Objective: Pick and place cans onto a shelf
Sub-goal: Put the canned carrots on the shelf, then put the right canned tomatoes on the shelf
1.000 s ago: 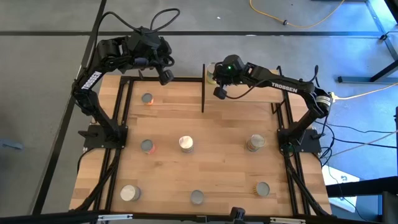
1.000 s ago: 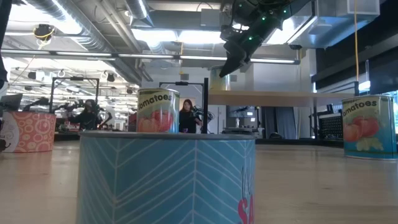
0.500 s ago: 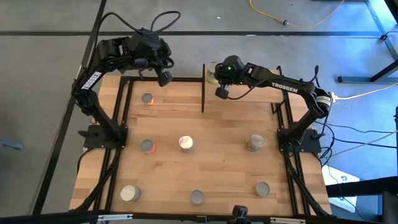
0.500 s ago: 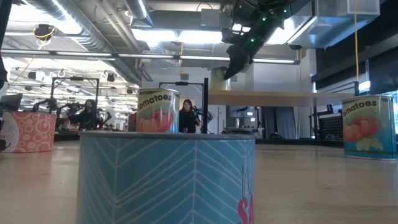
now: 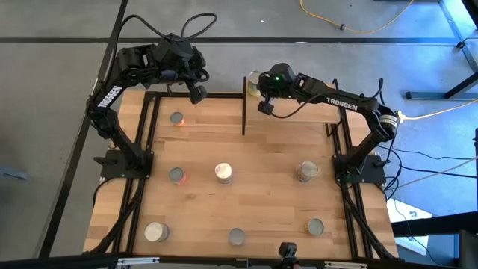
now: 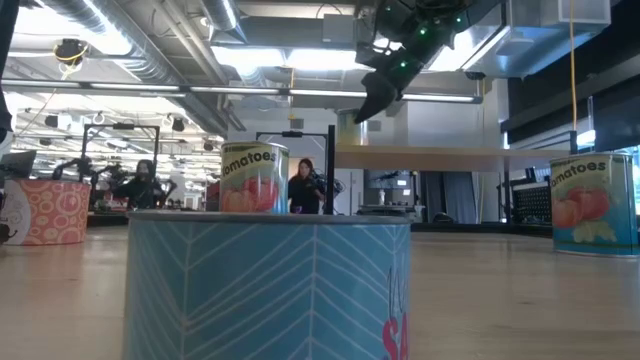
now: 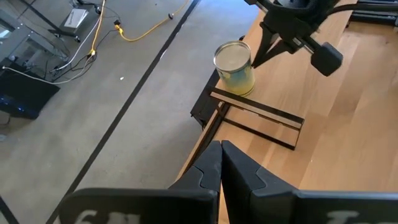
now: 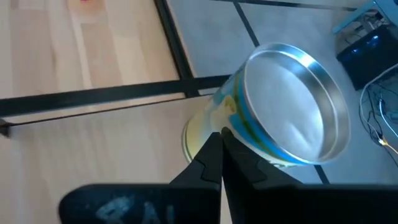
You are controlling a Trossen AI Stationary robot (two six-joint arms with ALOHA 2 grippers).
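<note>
The right gripper (image 5: 265,107), fingers pressed together on nothing, has drifted slightly toward the shelf's (image 5: 299,112) far corner and hovers beside the yellow-green can (image 7: 234,67) standing there. That can looks placed. The left gripper (image 7: 220,163), also clenched and empty, waits over the tabletop's far left corner; seven cans remain below.

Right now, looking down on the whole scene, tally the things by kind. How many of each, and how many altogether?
Shelf: 1
Can on the shelf: 1
Cans on the table: 7
Robot arms: 2
Total: 11
</note>
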